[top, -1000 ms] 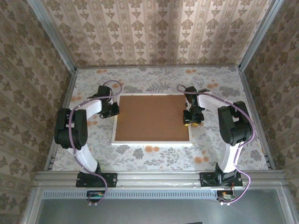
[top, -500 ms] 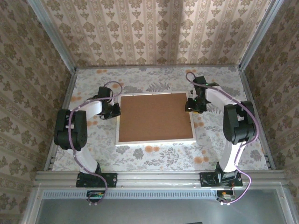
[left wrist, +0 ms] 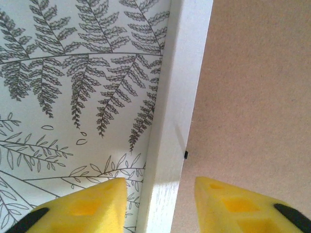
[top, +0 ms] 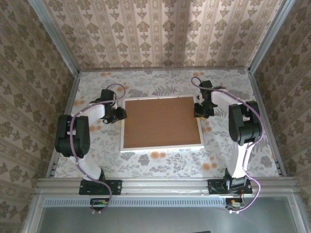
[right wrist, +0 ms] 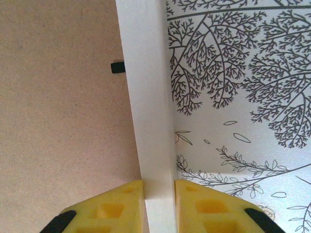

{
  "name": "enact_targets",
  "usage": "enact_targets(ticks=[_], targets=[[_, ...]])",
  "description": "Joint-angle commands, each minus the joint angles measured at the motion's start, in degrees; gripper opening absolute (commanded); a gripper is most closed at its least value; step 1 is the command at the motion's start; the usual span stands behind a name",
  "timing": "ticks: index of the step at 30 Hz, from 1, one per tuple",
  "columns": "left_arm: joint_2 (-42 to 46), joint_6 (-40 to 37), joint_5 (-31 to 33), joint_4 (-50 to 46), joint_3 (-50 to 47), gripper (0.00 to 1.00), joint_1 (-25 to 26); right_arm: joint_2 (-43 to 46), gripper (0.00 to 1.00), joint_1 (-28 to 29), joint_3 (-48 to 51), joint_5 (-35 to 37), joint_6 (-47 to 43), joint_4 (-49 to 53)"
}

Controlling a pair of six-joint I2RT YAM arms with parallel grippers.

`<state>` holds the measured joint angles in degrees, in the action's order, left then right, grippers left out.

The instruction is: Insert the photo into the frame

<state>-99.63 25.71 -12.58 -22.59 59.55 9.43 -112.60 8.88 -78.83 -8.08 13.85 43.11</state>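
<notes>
Since the earlier frame, the frame [top: 161, 147] has slewed slightly on the bench [top: 160, 170], and the right arm has travelled farther up its right side. Left hand [left wrist: 160, 204]: spread, pads astride the left rail and clear of it. Centre: the frame lies back-up, brown backing board [top: 162, 121] seated inside; whether the photo sits beneath cannot be told. Right hand [right wrist: 159, 204]: pinching the right rail, below a black retaining tab [right wrist: 117, 67]. Recommendation: steady that rail, keep the frame flat, and press the tabs squarely.

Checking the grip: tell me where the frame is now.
The frame lies mid-table in the top view, brown backing board up, between the left pincer and the right pincer, which clamps its right edge.
</notes>
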Motion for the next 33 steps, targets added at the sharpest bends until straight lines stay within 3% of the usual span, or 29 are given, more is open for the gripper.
enact_targets(ticks=[1, 6, 12, 33], targets=[[2.2, 0.3, 0.6, -1.3, 2.4, 0.48, -1.0, -1.6, 0.22, 0.2, -1.4, 1.4, -1.2, 1.4], [1.9, -0.6, 1.8, -1.4, 3.9, 0.50, -2.9, -1.8, 0.21, 0.1, -1.6, 1.9, -1.8, 1.6], [-2.7, -1.4, -1.3, -0.9, 6.8, 0.38, -3.1, -1.9, 0.22, 0.1, -1.4, 1.7, -1.9, 1.5], [-5.5, -1.9, -2.6, -1.7, 4.4, 0.28, -0.9, -1.9, 0.22, 0.2, -1.6, 1.7, -2.1, 1.7]])
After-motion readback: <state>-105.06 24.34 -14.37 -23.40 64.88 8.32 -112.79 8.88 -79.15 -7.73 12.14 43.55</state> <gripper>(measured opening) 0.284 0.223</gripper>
